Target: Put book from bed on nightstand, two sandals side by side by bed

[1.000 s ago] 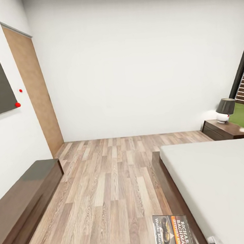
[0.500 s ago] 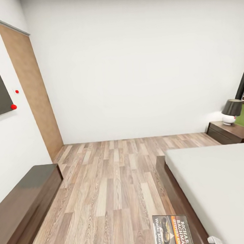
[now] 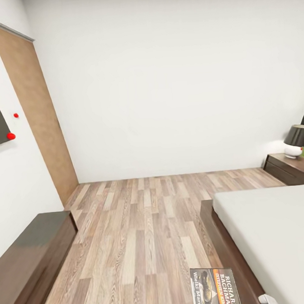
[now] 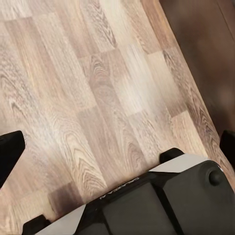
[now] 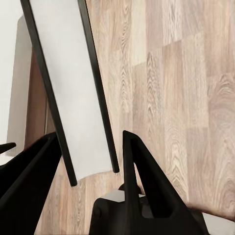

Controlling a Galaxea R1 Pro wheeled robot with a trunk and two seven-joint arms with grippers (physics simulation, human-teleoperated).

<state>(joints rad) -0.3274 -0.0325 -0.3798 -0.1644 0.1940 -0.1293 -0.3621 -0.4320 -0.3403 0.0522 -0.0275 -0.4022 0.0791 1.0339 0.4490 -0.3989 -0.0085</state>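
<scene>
The book (image 3: pixel 215 289), with its dark cover picture and orange band, hangs over the floor at the lower edge of the head view, beside the bed (image 3: pixel 275 234). Seen edge-on in the right wrist view, the book (image 5: pixel 73 88) shows white pages between dark covers, and my right gripper (image 5: pixel 88 137) is shut on it. My left gripper (image 4: pixel 117 147) is open wide over bare floorboards, holding nothing. The nightstand (image 3: pixel 293 170) stands past the bed's far corner at the right. The sandals are out of view.
A lamp (image 3: pixel 298 140) with a dark shade sits on the nightstand. A long low dark cabinet (image 3: pixel 32 255) runs along the left wall, and a brown door (image 3: pixel 36 114) is behind it. Wooden floor (image 3: pixel 144 234) stretches between cabinet and bed.
The whole head view has shifted: door and cabinet slid left, bed and nightstand slid right and lower, so the camera moved. The book keeps its place in the picture.
</scene>
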